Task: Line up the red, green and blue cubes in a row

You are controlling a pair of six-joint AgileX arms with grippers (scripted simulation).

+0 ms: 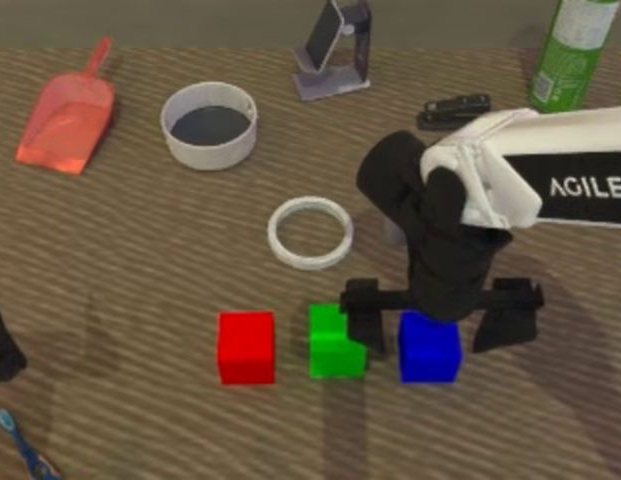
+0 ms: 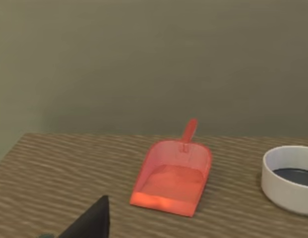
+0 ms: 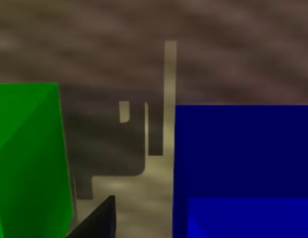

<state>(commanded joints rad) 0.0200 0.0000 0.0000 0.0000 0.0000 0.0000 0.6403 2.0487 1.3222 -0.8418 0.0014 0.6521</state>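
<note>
Three cubes stand in a row near the table's front: the red cube [image 1: 246, 347] on the left, the green cube [image 1: 333, 345] in the middle, the blue cube [image 1: 429, 348] on the right. My right gripper [image 1: 435, 318] hovers over the blue cube, open wide, one finger [image 1: 365, 320] beside the green cube and the other to the blue cube's right. In the right wrist view the green cube [image 3: 27, 158] and blue cube [image 3: 243, 163] sit apart with bare table between them. My left arm [image 1: 0, 345] is parked at the left edge, its gripper open.
An orange scoop [image 1: 68, 120], a white bowl [image 1: 209, 123] and a phone stand [image 1: 335, 50] line the back. A white ring [image 1: 310, 232] lies behind the cubes. A green can [image 1: 573, 52] and a black tool [image 1: 455, 112] sit at the back right. A blue handle [image 1: 20, 445] lies front left.
</note>
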